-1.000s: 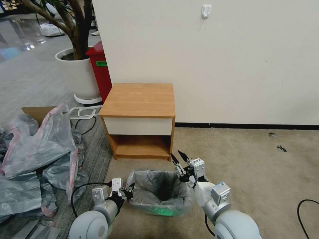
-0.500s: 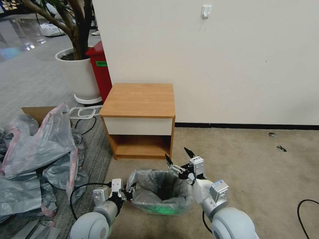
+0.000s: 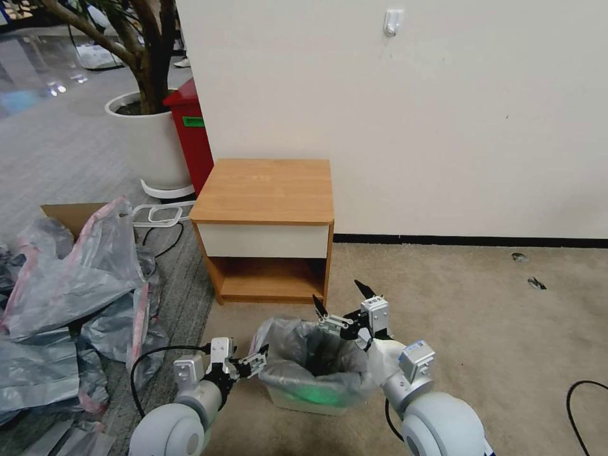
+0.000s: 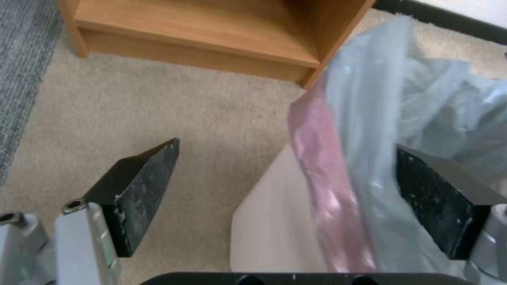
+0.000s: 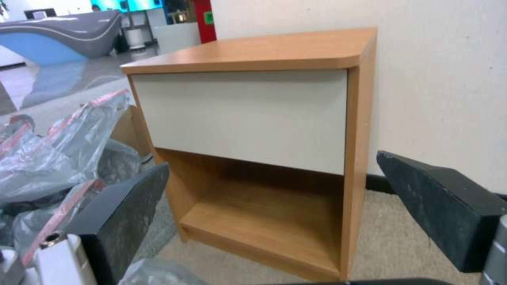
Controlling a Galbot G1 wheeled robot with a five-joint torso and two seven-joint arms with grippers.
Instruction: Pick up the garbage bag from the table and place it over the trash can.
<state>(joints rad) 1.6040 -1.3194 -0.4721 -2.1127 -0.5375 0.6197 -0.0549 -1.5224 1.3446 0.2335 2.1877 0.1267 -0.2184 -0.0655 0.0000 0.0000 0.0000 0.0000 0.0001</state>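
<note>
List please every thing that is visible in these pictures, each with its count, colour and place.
garbage bag: one, translucent grey with pink band, lining the trash can.
trash can: one, cream-white, on the carpet in front of the table.
table: one, orange-brown top, cream front panel, against the wall.
heap of bags: one heap, grey and pink, on the floor at the robot's left.
red bin: one, red, behind the table's left side.
plant pot: one, white, holding a tree, beside the red bin.
wall hook: one, white, high on the wall.
left end effector: one, open, straddling the bag's left rim.
right end effector: one, open, above the bag's far right rim.
</note>
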